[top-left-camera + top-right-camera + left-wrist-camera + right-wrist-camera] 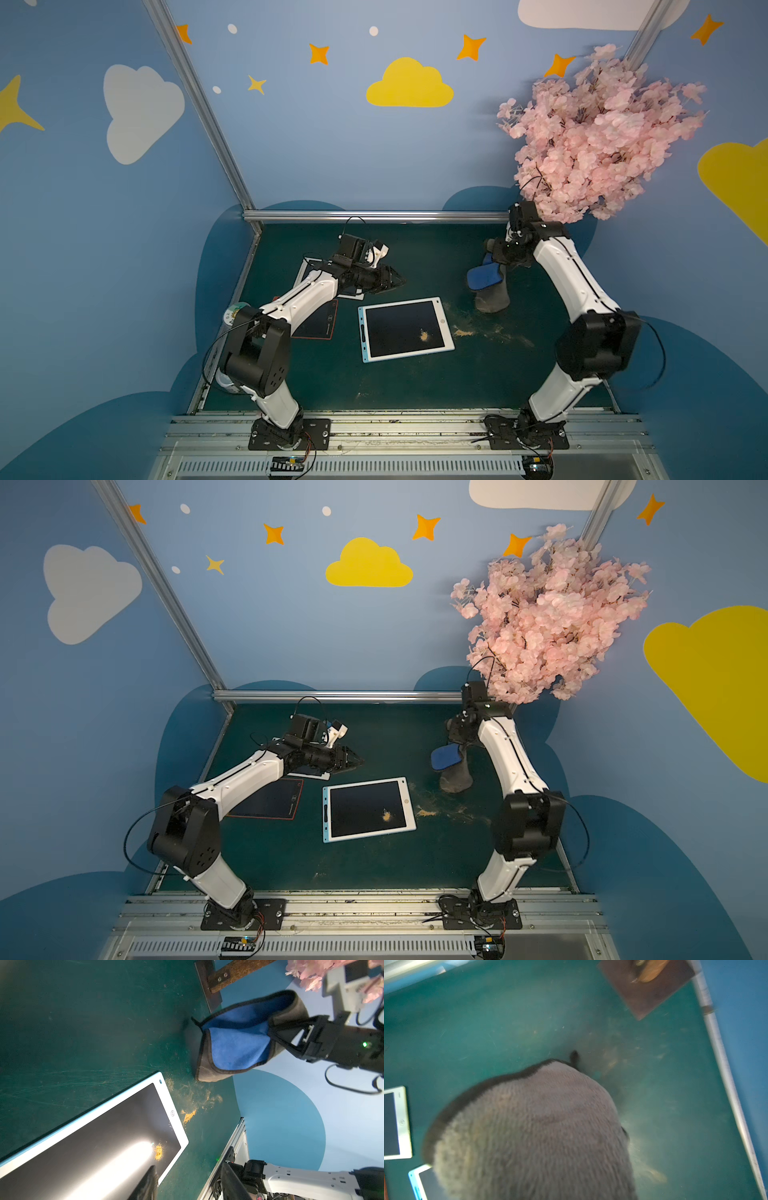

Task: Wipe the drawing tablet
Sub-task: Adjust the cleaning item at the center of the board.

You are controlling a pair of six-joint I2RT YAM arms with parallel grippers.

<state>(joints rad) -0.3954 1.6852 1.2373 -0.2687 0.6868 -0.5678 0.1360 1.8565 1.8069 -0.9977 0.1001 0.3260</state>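
In both top views I see the drawing tablet (pixel 405 329) (pixel 368 809) lying flat near the middle of the green mat (pixel 374 386), with a small spot of orange powder (pixel 424 336) on its dark screen and more scattered on the mat just to its right. The right gripper (pixel 496 258) is at the far right, clenched on a blue and grey cloth (pixel 484 278) that hangs down to the mat, apart from the tablet. The left gripper (pixel 397 280) hovers beyond the tablet's far edge, carrying nothing; I cannot tell how its jaws stand. A red-framed tablet (pixel 320 324) lies partly under the left arm.

From the left wrist, I see the tablet's corner with the powder (pixel 158 1152), and the right gripper (pixel 276 1032) pinching the cloth (pixel 234 1043).

From the right wrist, the blurred grey cloth (pixel 533 1130) fills the lower middle of the frame, with the drawing tablet (pixel 423 1180) at the edge beside a white tablet (pixel 402 1124).
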